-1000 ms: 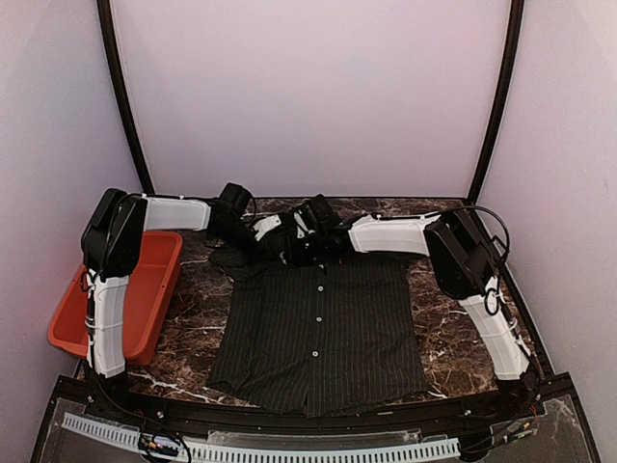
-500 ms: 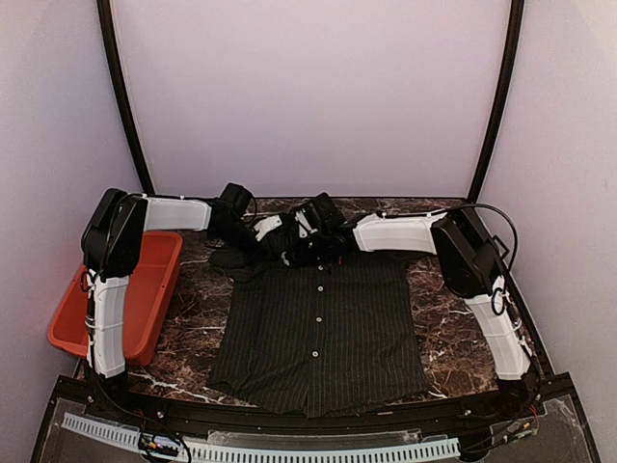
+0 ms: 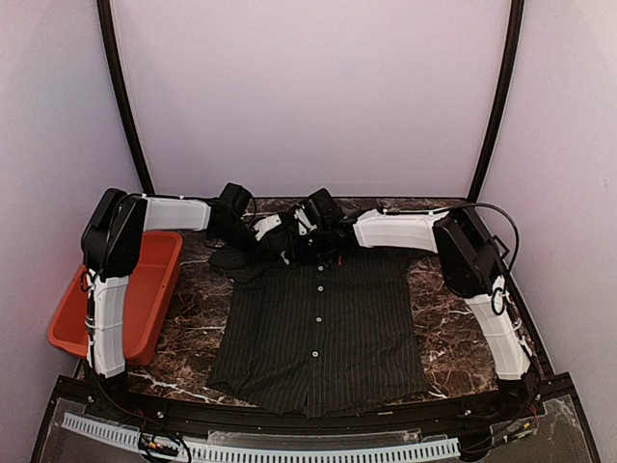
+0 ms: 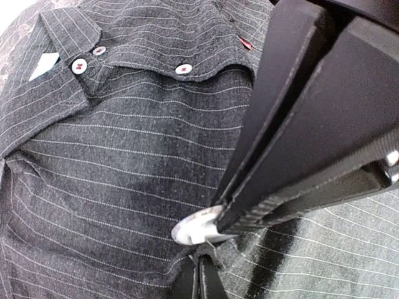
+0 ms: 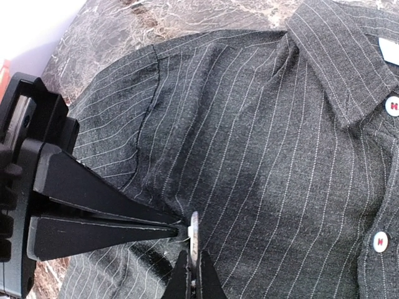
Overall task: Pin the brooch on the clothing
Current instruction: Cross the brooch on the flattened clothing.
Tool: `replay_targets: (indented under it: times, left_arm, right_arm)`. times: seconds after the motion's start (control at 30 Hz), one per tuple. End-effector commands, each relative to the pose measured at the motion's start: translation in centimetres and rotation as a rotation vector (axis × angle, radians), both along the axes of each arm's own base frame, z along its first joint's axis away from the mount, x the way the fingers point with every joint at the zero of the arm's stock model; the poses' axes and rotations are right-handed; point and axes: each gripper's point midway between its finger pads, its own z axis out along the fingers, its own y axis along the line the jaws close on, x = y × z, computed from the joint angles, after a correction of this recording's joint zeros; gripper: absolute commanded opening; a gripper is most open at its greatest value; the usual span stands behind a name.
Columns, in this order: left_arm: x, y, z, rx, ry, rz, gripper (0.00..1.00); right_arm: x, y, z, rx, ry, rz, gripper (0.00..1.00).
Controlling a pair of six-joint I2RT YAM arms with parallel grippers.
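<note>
Logged an orange bin (image 3: 154, 280) at far left on the marble table (image 3: 188, 318), well apart from the work. Found the clothing (image 3: 318, 338) laid flat at table centre, front up, collar (image 5: 336, 68) toward the far edge.

Traced the left arm (image 3: 174, 212) across to the chest panel left of the collar. Noted the left gripper (image 5: 174, 230) fully closed there, tips coming in from the left and touching the brooch (image 4: 194, 228). Could not tell whether pinching some small part of it or only bracing it.

Placed the brooch, a small silver disc, on that same panel. Saw it standing nearly on edge against the pinstriped cloth, left of the white buttons (image 3: 319, 289).

Noted the right gripper (image 4: 221, 219) closed too, clamped on the disc's rim from the right.

Judged both grippers equally near, tip to tip, opposed along a left-to-right line with the disc squarely between. Judged the next move to be a release: the left gripper opening, not a push through the fabric. Flagged the risk of the cloth sliding away rather than taking the pin.
</note>
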Motion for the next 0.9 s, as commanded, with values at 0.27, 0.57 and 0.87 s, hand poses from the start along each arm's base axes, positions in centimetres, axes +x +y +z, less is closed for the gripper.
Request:
replay_targets:
  times: [0.27,0.57,0.87]
  left_arm:
    - [1.2,0.4,3.1,-0.010,-0.087,0.037,0.23]
    - [1.8,1.4,6.2,-0.100,-0.084,0.111,0.44]
    - [0.8,1.7,10.1,-0.147,-0.060,0.173,0.65]
  right_arm:
    - [-2.9,0.8,0.1,0.050,0.159,0.088,0.00]
    - [-3.0,-0.2,0.3,0.043,0.179,0.089,0.00]
    - [-3.2,-1.0,0.6,0.047,0.187,0.097,0.00]
